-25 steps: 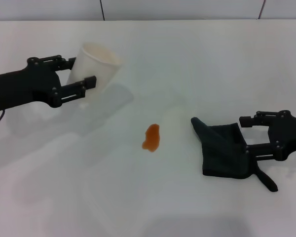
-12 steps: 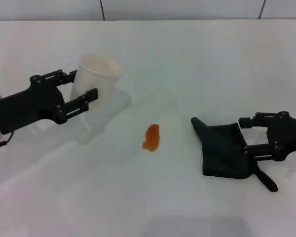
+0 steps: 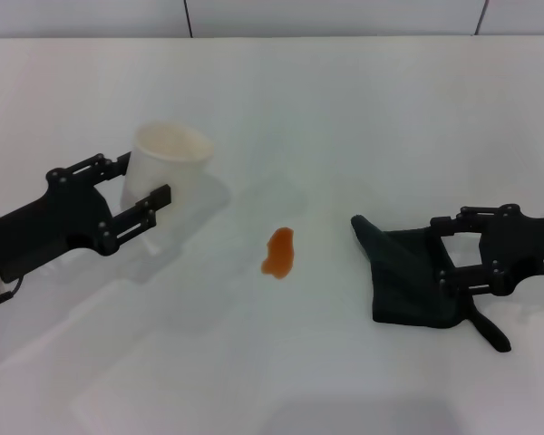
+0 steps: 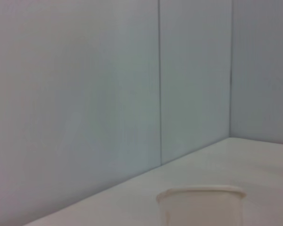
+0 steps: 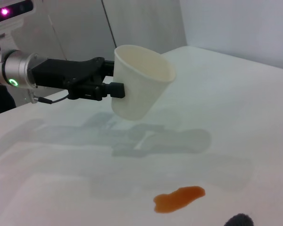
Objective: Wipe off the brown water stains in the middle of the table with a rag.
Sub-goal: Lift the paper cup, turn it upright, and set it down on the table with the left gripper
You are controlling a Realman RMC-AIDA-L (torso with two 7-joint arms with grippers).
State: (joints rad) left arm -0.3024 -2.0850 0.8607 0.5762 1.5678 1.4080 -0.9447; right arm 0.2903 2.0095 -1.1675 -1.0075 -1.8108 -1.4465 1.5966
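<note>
The orange-brown stain [image 3: 278,253] lies in the middle of the white table [image 3: 344,118]; it also shows in the right wrist view [image 5: 178,199]. The dark rag [image 3: 403,272] lies flat to its right, its thin tail pointing toward the front. My right gripper [image 3: 444,252] is open, its fingers standing over the rag's right edge. My left gripper [image 3: 145,178] is shut on a white paper cup [image 3: 168,156] and holds it tilted above the table at the left. The right wrist view shows the cup [image 5: 139,87] and the left gripper [image 5: 112,77].
The cup's rim [image 4: 203,193] shows in the left wrist view against the white table top, with a pale panelled wall beyond. The wall runs along the table's far edge [image 3: 272,36]. Only a tip of the rag [image 5: 239,220] shows in the right wrist view.
My left arm has drawn back to the left and toward the front with the cup. My right gripper has shifted slightly left over the rag's edge. Stain and rag have not moved.
</note>
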